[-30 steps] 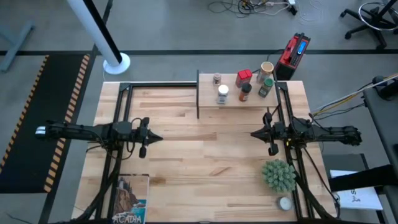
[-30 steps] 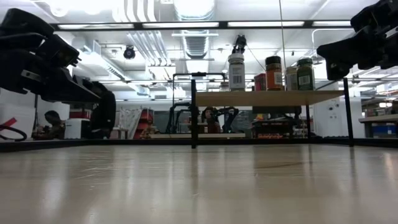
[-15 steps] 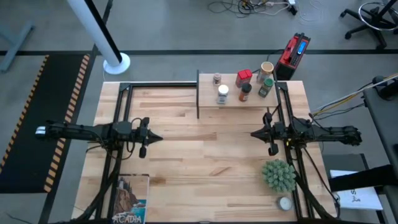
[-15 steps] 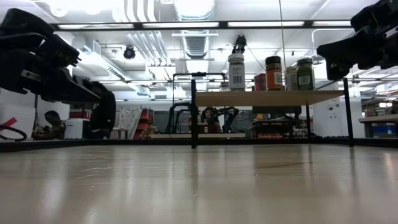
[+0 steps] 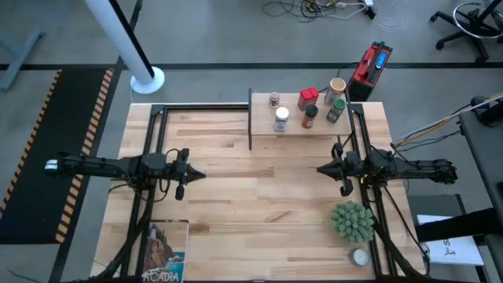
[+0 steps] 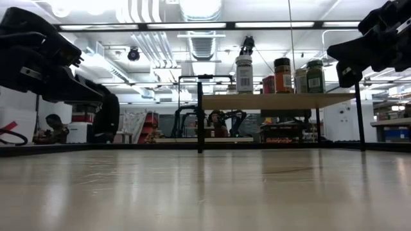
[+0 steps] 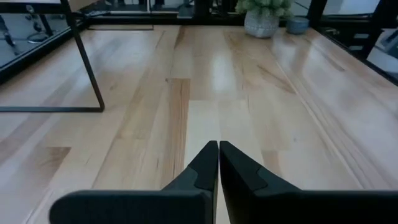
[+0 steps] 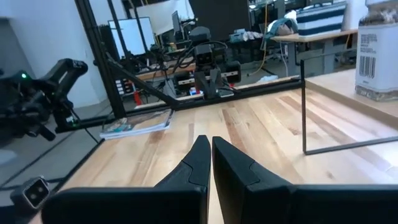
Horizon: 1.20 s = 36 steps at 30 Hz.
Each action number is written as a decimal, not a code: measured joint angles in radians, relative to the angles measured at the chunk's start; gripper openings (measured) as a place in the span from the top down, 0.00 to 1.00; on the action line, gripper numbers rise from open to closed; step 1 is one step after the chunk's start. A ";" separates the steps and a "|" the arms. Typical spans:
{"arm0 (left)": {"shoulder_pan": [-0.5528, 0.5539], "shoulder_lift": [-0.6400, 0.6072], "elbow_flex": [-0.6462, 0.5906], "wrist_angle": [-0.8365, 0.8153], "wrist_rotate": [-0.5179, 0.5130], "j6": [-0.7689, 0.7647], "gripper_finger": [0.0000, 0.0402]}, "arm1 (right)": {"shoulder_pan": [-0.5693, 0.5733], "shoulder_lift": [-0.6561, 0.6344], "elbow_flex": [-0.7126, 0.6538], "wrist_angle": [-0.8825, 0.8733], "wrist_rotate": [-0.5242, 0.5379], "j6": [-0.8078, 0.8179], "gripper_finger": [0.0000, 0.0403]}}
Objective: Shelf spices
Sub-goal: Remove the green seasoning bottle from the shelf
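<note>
high view: all 6 spices (image 5: 306, 110) stand on the shelf (image 5: 263, 126), nearer the right fingers (image 5: 324, 168); both arms' fingers closed, empty.

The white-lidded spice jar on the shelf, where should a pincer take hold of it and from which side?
Grip the white-lidded jar by its round body below the lid, coming level from the shelf's open front edge. It stands upright nearest that edge; other jars crowd behind and beside it.

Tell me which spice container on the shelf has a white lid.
The jar with the white lid stands toward the shelf's front left; the other containers' tops are darker or coloured.
</note>
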 joint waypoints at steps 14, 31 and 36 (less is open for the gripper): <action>0.000 0.001 0.000 0.006 -0.004 0.000 1.00 | 0.000 0.000 0.000 -0.006 0.000 0.017 1.00; 0.001 0.004 0.000 0.107 -0.017 0.001 1.00 | 0.000 0.000 0.000 -0.006 0.000 0.017 1.00; 0.001 0.004 0.000 0.198 -0.029 -0.038 1.00 | 0.000 0.000 0.000 -0.006 -0.011 0.017 1.00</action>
